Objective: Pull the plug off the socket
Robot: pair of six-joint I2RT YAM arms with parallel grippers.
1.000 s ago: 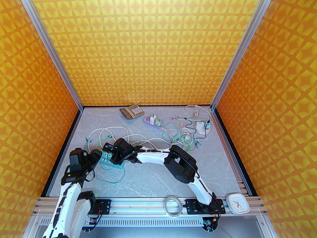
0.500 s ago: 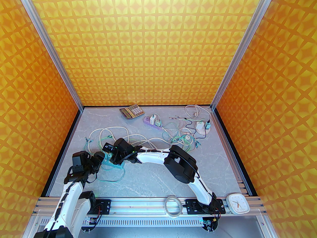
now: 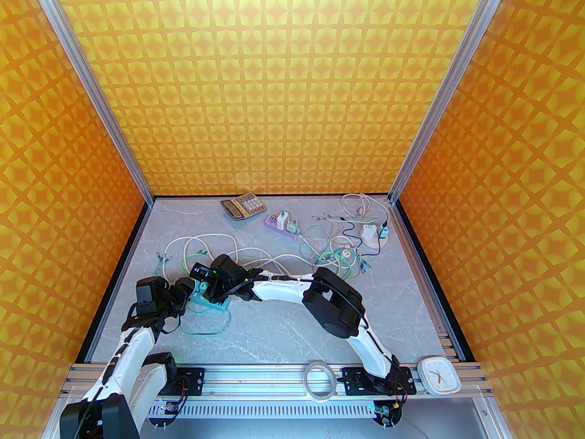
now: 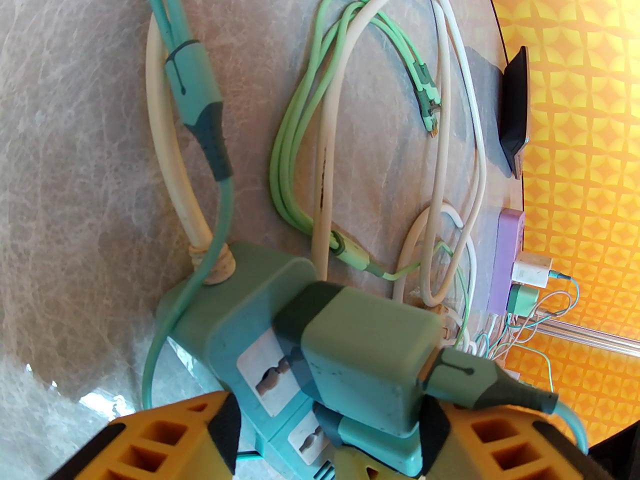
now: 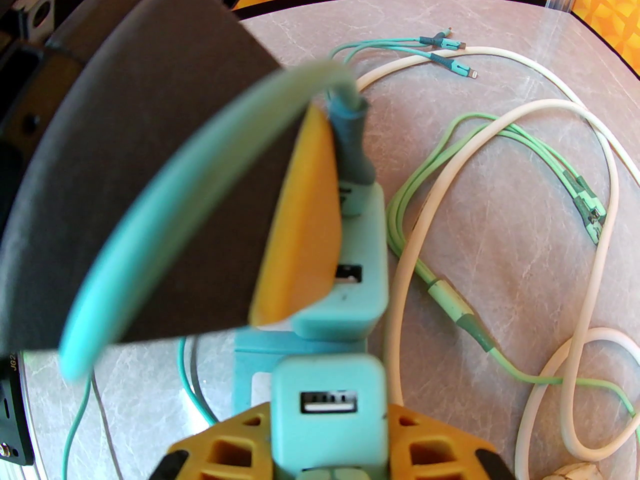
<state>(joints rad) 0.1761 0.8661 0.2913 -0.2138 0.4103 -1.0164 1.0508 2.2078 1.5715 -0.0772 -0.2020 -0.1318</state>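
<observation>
Between left fingers (image 4: 165, 443), the teal plug (image 4: 365, 348); between right fingers (image 5: 440, 448), another adapter (image 5: 327, 383).

One calculator (image 3: 243, 205), one clock (image 3: 438, 374), one tape roll (image 3: 306, 379), one teal strip (image 3: 215, 305), one purple strip (image 3: 291, 232).

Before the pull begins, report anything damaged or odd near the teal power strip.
The white cord looks worn where it enters the teal power strip: its collar is frayed and yellowed. Another stretch of white cable nearby carries dark scuffs along it.
</observation>
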